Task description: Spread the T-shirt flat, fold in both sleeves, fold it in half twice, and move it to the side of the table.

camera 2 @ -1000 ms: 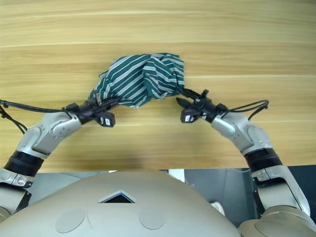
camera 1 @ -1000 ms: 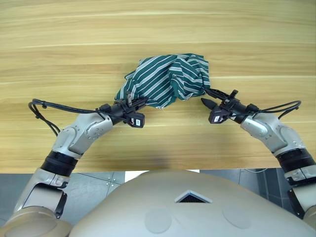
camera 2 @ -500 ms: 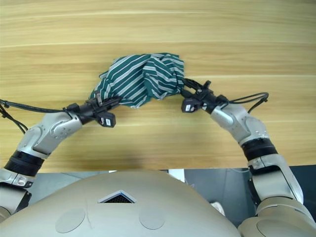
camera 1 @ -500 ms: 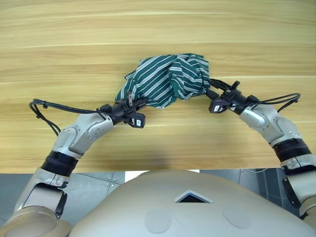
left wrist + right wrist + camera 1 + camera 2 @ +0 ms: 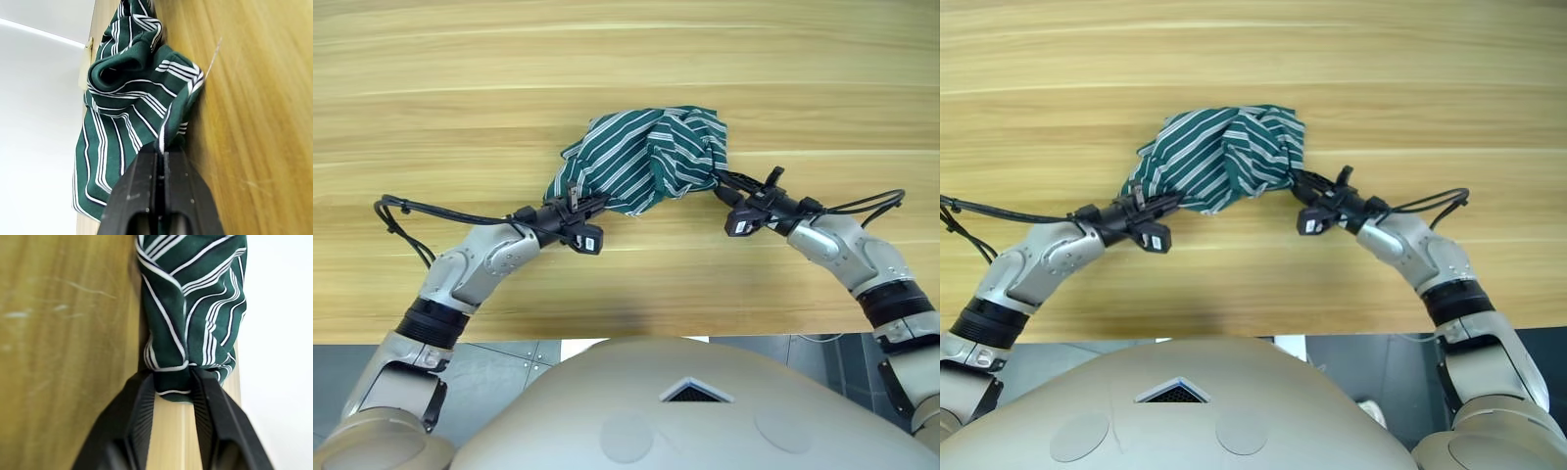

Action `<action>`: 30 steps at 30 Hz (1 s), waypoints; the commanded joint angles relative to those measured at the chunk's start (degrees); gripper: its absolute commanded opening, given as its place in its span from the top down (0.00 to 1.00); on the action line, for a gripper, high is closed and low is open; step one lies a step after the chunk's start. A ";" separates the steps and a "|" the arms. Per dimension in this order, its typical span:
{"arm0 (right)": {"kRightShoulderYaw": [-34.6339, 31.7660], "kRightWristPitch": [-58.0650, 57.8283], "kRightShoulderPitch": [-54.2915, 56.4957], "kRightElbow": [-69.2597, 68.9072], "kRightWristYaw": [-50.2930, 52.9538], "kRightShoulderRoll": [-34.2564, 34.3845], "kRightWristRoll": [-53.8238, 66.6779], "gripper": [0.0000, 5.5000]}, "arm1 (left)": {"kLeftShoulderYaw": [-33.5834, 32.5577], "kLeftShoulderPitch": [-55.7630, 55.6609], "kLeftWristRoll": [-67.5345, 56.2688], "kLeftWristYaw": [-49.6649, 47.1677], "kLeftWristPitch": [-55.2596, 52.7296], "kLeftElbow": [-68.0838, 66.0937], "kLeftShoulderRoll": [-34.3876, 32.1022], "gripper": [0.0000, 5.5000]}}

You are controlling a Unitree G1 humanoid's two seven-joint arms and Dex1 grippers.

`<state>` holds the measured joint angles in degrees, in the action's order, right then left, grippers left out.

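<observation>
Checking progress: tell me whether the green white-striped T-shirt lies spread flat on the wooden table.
No, the green white-striped T-shirt sits bunched in a crumpled heap on the wooden table.

Both arms were bent at the elbows and stretched forward and inward over the desk, forearms low, wrists angled toward each other. The left gripper had its jaws pressed together, pinching a thin edge of the T-shirt at the garment's near left side. The right gripper, at the garment's right side, had its jaws slightly apart, clamped on a thicker bunched fold of cloth between them.
</observation>
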<state>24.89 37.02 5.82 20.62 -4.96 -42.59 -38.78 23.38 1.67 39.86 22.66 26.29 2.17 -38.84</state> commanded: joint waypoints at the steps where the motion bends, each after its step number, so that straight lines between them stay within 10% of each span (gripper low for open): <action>1: 2.29 -1.60 -1.62 4.52 -1.94 0.86 -2.47 0.86 | 1.09 1.22 1.02 0.61 -0.48 -1.40 -0.19 1.00; 11: -1.07 4.19 -7.77 -0.96 -3.18 -2.95 7.13 1.00 | -5.99 5.64 -8.16 -3.68 0.01 -1.49 -0.58 1.00; 23: -15.21 19.41 -28.32 -24.76 -15.29 -10.02 64.78 1.00 | -9.69 17.35 -52.44 5.92 17.78 6.37 -1.86 1.00; 30: -18.20 2.18 -2.74 -7.73 -24.71 1.78 75.35 1.00 | -15.65 -1.69 -66.06 13.88 12.22 -13.48 5.97 1.00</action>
<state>7.03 44.17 -6.96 5.35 -28.71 -45.76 38.75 8.52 7.79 -25.48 34.46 41.71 -3.76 -35.86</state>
